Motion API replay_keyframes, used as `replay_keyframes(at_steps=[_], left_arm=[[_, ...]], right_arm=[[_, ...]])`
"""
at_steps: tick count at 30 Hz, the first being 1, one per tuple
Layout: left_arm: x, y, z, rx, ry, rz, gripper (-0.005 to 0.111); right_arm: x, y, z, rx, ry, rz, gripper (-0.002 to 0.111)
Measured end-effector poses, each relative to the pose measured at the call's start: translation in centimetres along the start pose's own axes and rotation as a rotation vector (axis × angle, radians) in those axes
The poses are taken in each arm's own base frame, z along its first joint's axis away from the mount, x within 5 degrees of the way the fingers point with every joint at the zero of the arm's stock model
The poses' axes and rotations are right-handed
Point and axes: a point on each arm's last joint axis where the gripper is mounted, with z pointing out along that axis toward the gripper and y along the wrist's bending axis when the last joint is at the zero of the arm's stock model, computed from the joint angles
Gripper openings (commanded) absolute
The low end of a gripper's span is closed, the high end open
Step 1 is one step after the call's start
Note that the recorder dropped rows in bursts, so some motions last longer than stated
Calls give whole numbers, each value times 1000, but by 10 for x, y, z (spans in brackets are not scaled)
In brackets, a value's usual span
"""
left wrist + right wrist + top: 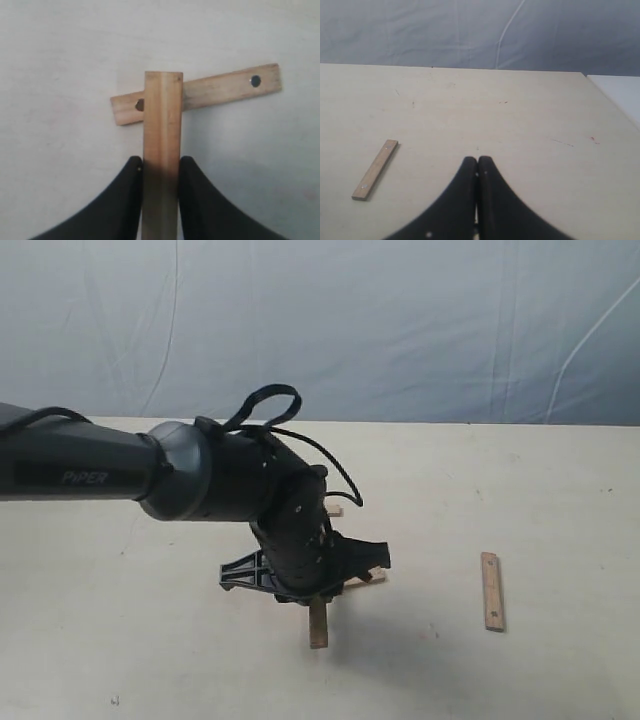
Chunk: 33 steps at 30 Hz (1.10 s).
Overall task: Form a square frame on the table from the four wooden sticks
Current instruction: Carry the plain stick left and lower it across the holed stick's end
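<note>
Currently the left end effector [161, 172] pinches the first stick [162, 120] between its fingers, with the free end projecting over the second stick [220, 90], which lies flat on the bench [60, 60]. The first stick partly covers the hole nearest that stick's end. To seat the corner well, rotate the wrist until both sticks cross at a right angle; they appear slightly off square. Lower until the ends bear on each other, then release and lift straight up to avoid dragging the joint. The right end effector [478, 167] is pressed together and holds nothing; the spare stick [375, 169] lies near it, well apart from the assembly
</note>
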Motion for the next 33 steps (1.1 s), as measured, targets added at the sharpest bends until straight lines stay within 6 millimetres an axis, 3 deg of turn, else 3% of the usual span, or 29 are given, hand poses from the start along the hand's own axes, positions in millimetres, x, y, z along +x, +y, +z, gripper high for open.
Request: replay_keyframes(at_steps=[10,23,25,30,33], left_arm=[[10,10,10,-58,-22,-105,0],[17,4,23,-33,-34,-112,0],[11,4,19,-74,-52,-76,0],[-31,20,-25,-118,-106,78,0],[-42,40,-23,-145,-38,135,0]], right_arm=[[0,0,0,0,0,0,-1],[0,0,0,0,0,0,-1],[0,0,0,0,0,0,-1],[0,0,0,0,0,0,-1],[0,0,0,0,0,0,-1]])
